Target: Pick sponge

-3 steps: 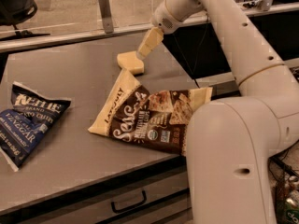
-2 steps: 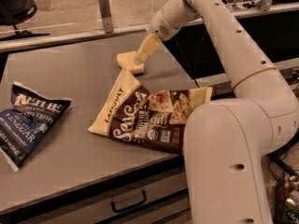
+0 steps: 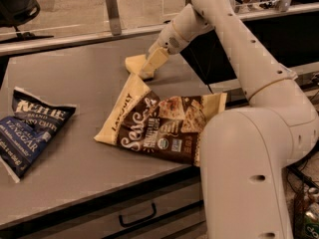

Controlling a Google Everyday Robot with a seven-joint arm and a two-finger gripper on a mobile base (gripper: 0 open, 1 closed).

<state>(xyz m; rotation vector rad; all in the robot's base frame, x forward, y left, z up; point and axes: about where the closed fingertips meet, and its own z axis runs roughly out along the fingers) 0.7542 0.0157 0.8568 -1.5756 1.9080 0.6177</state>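
Note:
The sponge is a small pale yellow foam block lying on the grey table, toward its far middle. My gripper hangs from the white arm right at the sponge's right end, its pale yellow fingers covering part of it. The fingers reach down to the table surface beside the cream-and-brown chip bag's top corner. Part of the sponge is hidden behind the fingers.
A cream-and-brown chip bag lies just in front of the sponge. A blue Kettle chip bag lies at the left. My arm's large white base fills the lower right. A drawer handle shows below the table's front edge.
My gripper has moved down and left from above the sponge to its right end, reaching table height. The sponge and both bags have stayed in place.

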